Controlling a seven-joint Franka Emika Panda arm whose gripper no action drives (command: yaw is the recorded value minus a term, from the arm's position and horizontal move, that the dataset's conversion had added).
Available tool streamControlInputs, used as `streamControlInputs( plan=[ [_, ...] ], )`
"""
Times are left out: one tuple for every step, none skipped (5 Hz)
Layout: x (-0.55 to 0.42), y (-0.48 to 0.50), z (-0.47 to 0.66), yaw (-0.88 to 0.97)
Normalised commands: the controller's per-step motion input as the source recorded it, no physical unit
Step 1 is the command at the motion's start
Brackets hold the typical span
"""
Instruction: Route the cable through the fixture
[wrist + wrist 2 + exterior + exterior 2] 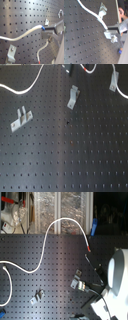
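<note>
The white cable (46,242) runs from the second exterior view's left edge, arches over the black perforated board and drops to its red band (89,248). In both wrist views my gripper (44,28) (107,31) is at the end of the cable (22,35) (94,15). The stretch with the red band (38,58) is away from the fingers. The nearest metal fixture (102,10) (73,97) stands upright on the board, and the cable passes beside it in the second wrist view. The cable lies in none of the fixtures.
Two more metal fixtures (21,118) (114,81) are bolted to the board (65,159). The white robot arm (117,274) fills the second exterior view's right side. Foil-covered panels (60,204) and clutter stand behind the board.
</note>
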Motion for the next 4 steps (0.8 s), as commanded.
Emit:
streamControlInputs(
  plan=[
    [0.023,-0.278,0.15,-0.74],
    [0.043,-0.282,0.15,-0.73],
    [0.076,-0.339,0.08,-0.70],
    [0.313,-0.321,0.02,-0.62]
  ],
)
